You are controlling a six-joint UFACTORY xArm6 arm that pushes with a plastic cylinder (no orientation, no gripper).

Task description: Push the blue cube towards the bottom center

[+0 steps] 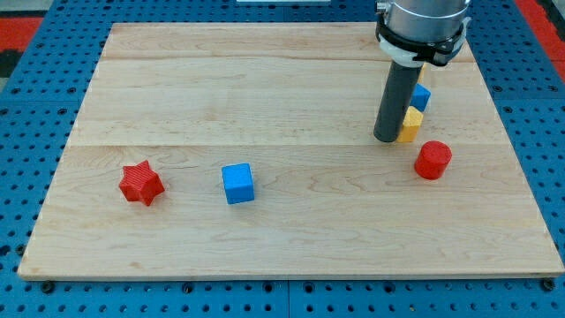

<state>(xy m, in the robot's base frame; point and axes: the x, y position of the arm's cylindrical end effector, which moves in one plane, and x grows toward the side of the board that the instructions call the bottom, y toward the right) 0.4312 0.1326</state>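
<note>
The blue cube (pixel 237 184) sits on the wooden board (pixel 291 230), left of centre and a bit below the middle. My tip (pixel 386 139) is far to the cube's right and slightly higher in the view, at the board's upper right. The tip stands right against the left side of a yellow block (pixel 410 125). The rod (pixel 396 97) rises from there to the arm's end at the view's top.
A red star block (pixel 141 183) lies left of the blue cube. A red cylinder (pixel 433 160) lies below and right of my tip. A second blue block (pixel 421 96) sits just above the yellow one, partly hidden by the rod.
</note>
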